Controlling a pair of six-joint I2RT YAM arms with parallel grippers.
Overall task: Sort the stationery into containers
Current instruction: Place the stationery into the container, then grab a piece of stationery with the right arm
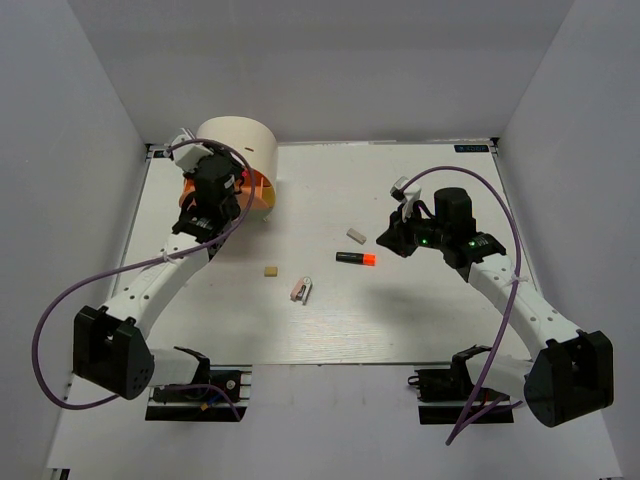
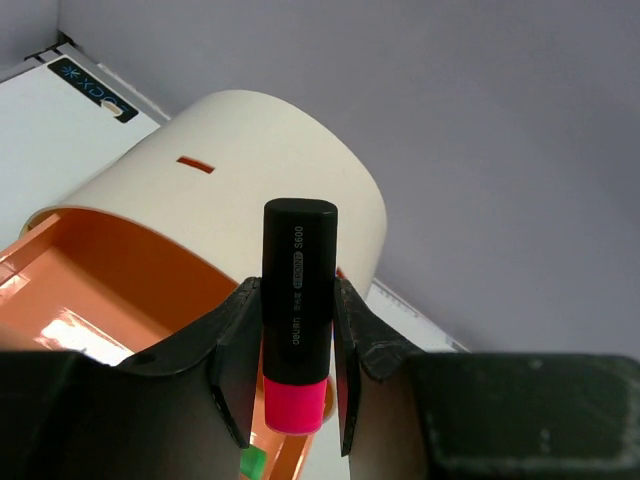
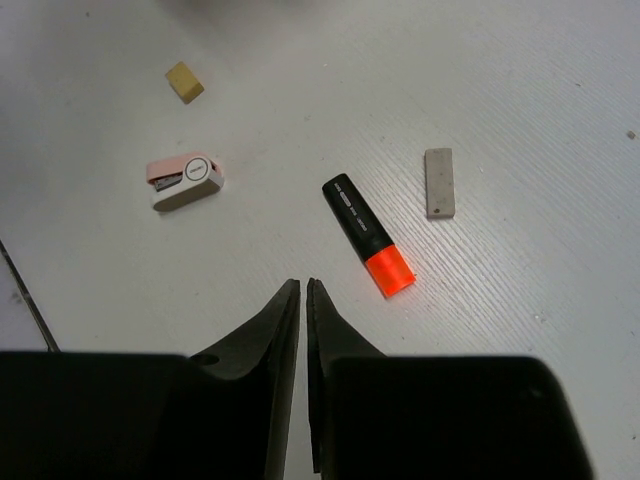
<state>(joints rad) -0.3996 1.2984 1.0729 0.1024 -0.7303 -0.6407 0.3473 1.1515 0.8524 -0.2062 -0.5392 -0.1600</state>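
My left gripper (image 1: 215,190) is shut on the pink-capped black marker (image 2: 297,250), cap down, above the pulled-out orange drawer (image 2: 110,290) of the cream cylindrical box (image 1: 240,145). A green cap (image 2: 252,462) shows in the drawer below. My right gripper (image 3: 302,285) is shut and empty, hovering just short of the orange-capped marker (image 3: 365,235), which lies on the table. The grey eraser (image 3: 439,183), the pinkish-white stapler (image 3: 186,181) and the tan eraser (image 3: 184,82) lie loose around it. In the top view the orange-capped marker (image 1: 356,258) lies mid-table.
The box stands at the table's far left corner, close to the white back and side walls. The white table (image 1: 450,320) is walled on three sides. Purple cables loop beside both arms.
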